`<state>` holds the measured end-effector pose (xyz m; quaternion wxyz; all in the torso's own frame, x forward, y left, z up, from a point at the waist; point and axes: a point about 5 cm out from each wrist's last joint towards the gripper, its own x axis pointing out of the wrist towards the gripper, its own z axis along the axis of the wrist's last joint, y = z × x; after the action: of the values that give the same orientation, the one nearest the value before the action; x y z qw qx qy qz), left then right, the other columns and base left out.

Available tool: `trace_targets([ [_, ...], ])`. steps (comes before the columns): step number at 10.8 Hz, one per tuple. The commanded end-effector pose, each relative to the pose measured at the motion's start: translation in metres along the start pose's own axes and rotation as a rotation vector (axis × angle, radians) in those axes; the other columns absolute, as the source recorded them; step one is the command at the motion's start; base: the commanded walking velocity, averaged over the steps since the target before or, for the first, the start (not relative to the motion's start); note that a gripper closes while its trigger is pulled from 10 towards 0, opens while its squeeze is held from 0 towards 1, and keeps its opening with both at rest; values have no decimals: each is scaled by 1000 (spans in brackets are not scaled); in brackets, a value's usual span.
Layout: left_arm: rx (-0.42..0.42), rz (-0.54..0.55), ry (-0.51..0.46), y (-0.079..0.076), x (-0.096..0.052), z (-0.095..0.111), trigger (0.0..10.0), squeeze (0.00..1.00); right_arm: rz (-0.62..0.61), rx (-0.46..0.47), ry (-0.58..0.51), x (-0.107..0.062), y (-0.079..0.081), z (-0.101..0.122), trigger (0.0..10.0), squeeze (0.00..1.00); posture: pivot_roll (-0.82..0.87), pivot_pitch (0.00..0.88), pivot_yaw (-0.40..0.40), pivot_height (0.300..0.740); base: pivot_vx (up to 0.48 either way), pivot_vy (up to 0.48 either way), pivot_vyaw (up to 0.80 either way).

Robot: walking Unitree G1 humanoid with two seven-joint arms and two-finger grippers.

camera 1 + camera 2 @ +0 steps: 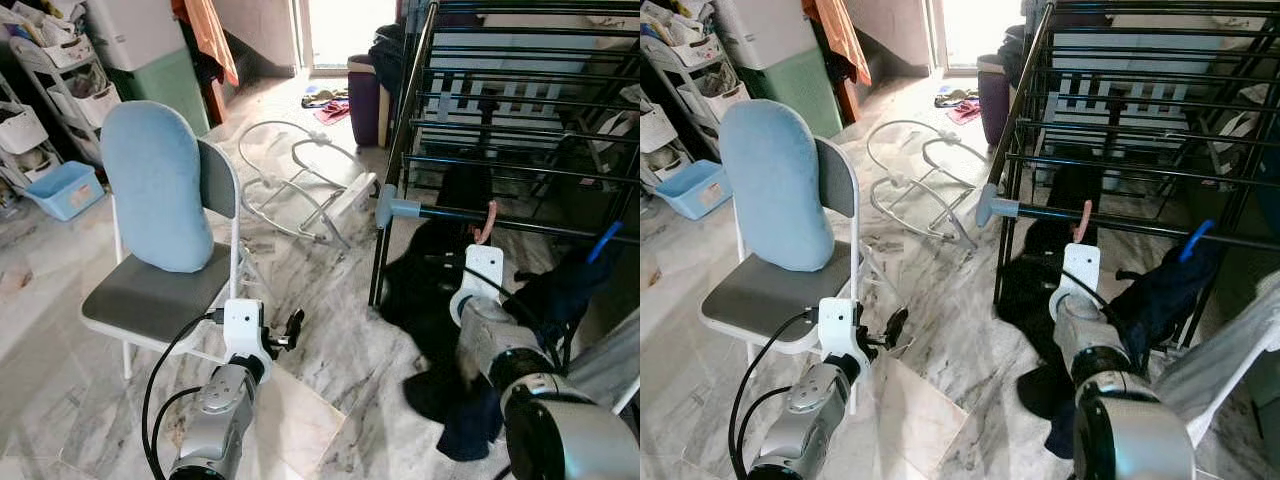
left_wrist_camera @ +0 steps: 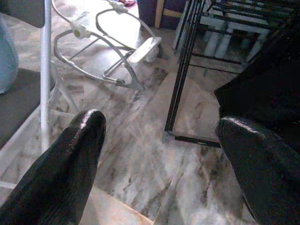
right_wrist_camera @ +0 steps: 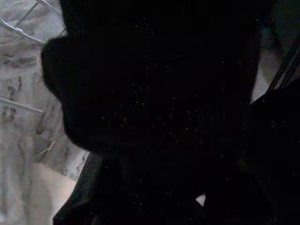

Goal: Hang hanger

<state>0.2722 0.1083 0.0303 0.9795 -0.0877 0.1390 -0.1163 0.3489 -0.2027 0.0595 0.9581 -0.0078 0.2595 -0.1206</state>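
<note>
A pink hanger hook sits over the front rail of a black drying rack. Black clothing hangs below it. My right arm reaches up to it, its white wrist just under the hook, and my right gripper is lost against the dark cloth. The right wrist view is nearly all black fabric. My left gripper is held low over the marble floor beside the chair, open with nothing between its fingers.
A folding chair with a blue cushion stands at my left. A white wire frame lies on the floor ahead. Dark clothes hang at the front of the rack. A blue hanger hook carries a dark garment further right.
</note>
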Motion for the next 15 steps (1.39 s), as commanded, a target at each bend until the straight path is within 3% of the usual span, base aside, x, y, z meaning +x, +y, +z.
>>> trace_targets([
  [1,11,4,-1,1,0,1,10000,0,11,-45,-58,-1,2,7,10000,1000,-96,0,84,740,0,0,0],
  [3,17,2,-1,1,-1,0,10000,0,-12,-141,-185,-9,-5,6,10000,1000,-102,0,83,740,0,0,0],
  [8,-3,-1,8,3,-6,-2,10000,0,-62,-143,-236,-28,-21,-14,10000,1000,-110,0,91,740,0,0,0],
  [12,-11,85,-11,23,-22,2,10000,0,6,-191,-323,-51,-34,-12,10000,1000,-105,0,76,740,0,0,0],
  [15,-9,88,-1,21,-24,1,10000,0,16,-186,-329,-57,-37,-11,10000,1000,-110,0,79,740,0,0,0],
])
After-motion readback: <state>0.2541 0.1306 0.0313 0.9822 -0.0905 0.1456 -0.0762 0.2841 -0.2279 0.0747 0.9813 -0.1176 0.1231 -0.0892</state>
